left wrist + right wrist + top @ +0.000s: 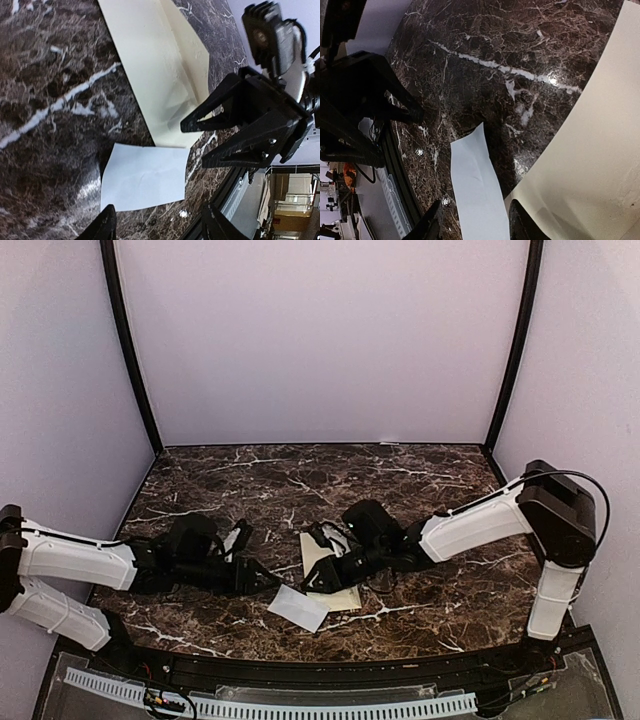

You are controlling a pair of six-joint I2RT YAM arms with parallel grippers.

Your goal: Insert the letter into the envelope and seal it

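Observation:
A cream envelope (322, 562) lies flat on the marble table; it also fills the top of the left wrist view (150, 70) and the right side of the right wrist view (592, 160). The letter, a plain white sheet (298, 607), lies loose at the envelope's near corner (144, 177) (477, 192). My left gripper (264, 581) (160, 227) hovers open over the white sheet. Facing it, my right gripper (318, 581) (476, 227) stands open at the envelope's near end, holding nothing; the left wrist view shows its spread fingers (235, 152).
The table's front edge, a black rail (300, 670), runs just near the white sheet. Both forearms (80, 560) (470, 525) reach in low from the sides. Purple walls (320, 340) close the back and sides.

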